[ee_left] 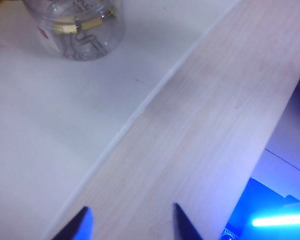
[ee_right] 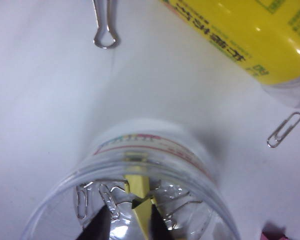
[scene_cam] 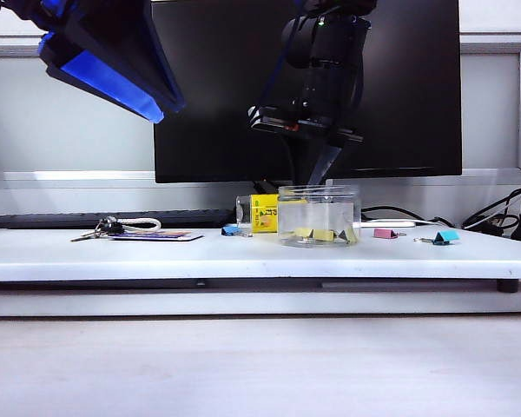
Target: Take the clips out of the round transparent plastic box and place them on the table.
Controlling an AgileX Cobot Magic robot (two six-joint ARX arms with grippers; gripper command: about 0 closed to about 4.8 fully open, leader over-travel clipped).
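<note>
The round transparent plastic box [scene_cam: 319, 214] stands upright at the middle of the white table [scene_cam: 200, 254], with several pale-yellow clips [scene_cam: 325, 234] on its bottom. My right gripper [scene_cam: 321, 195] hangs above it. In the right wrist view this gripper [ee_right: 129, 225] is over the box's opening, open. A yellow clip [ee_right: 142, 214] lies on the box's bottom, well below its dark fingers, with nothing between them. My left gripper [scene_cam: 113, 74] hangs high at the left. It is open and empty [ee_left: 132, 220], far from the box [ee_left: 77, 30].
A yellow-labelled bottle [scene_cam: 259, 213] and a blue clip [scene_cam: 232, 229] sit left of the box. A pink clip [scene_cam: 385, 233] and a teal clip [scene_cam: 445, 235] lie to its right. Keys [scene_cam: 104, 228] and a card [scene_cam: 161, 235] lie farther left. A monitor [scene_cam: 217, 130] stands behind.
</note>
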